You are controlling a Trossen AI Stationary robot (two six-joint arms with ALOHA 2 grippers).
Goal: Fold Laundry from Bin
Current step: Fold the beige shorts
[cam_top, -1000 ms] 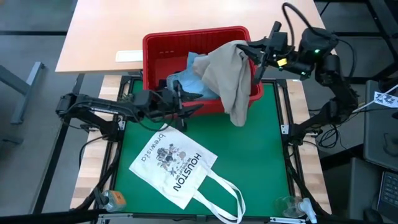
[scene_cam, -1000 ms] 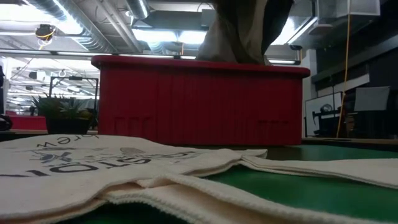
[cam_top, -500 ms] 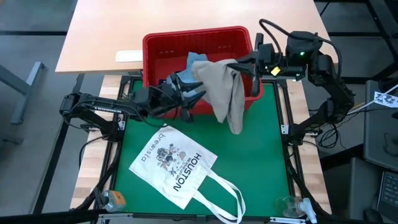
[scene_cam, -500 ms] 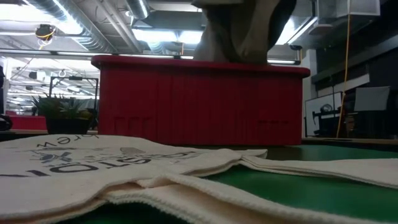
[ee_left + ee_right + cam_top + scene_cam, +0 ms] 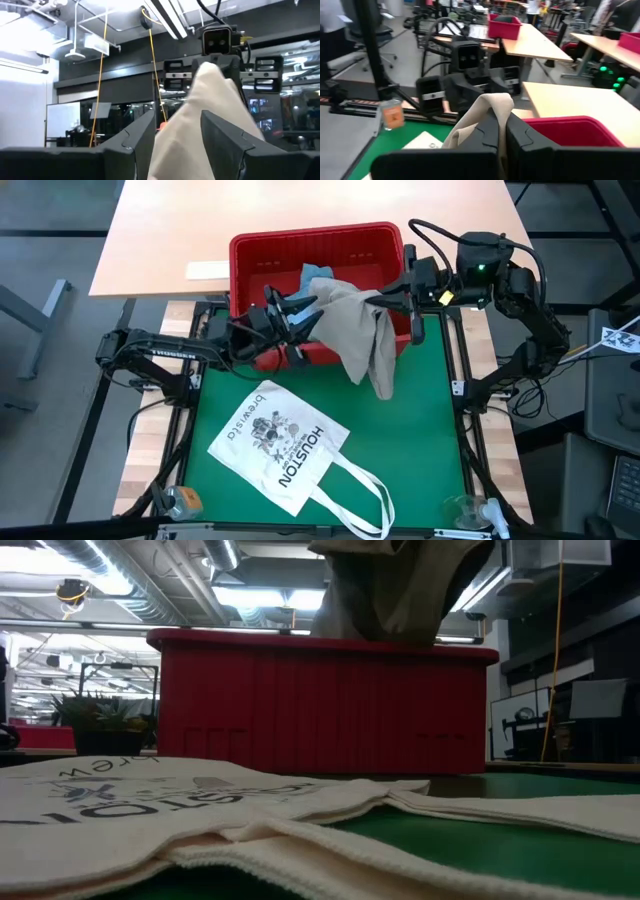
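Closest to the camera side of the bench is the white tote bag, flat on the green mat and not part of the job.

Behind it, the beige cloth hangs in the air above the red bin, its tail drooping free. It looks light and totally floppy, so I'd guess it'll sag and bunch wherever it isn't pinched. Best bet is probably two spread-out points along one edge or at corners, so it hangs flat instead of roping up.

The right claw is clamped fully shut on the cloth's upper edge, holding it up above the bin's right side. The left claw is partly open at the cloth's other side; in the left wrist view the beige fabric sits right between its two fingers, but they don't look closed on it.

Farther back, light blue denim is in the bin.
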